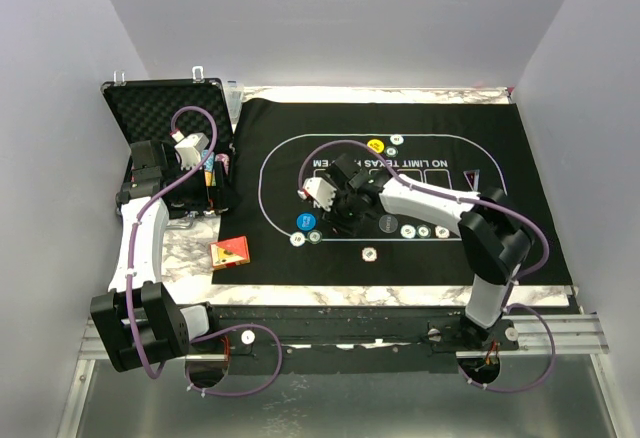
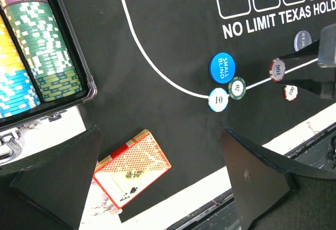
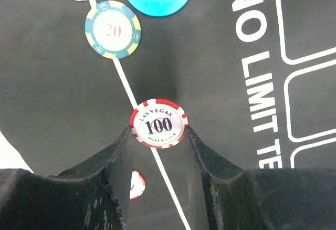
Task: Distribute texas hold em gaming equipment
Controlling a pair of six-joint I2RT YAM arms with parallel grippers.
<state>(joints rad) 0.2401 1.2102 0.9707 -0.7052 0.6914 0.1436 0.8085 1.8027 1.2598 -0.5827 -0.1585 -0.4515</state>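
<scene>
- My right end effector (image 3: 158,137) pinches the red 100 chip (image 3: 158,123) between its fingertips.
- My left end effector (image 2: 161,135) hangs wide open above the card box (image 2: 131,169).

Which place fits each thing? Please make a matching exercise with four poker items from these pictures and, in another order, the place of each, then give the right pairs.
Things:
1. chip marked 100
2. chip marked 20
3. card box
4. green chip stack

Places:
A. inside the case
B. partly on the mat, partly on the marble table
C. between the fingertips of the right gripper
D. beside the blue button

Pairs: 1-C, 2-D, 3-B, 4-A
</scene>
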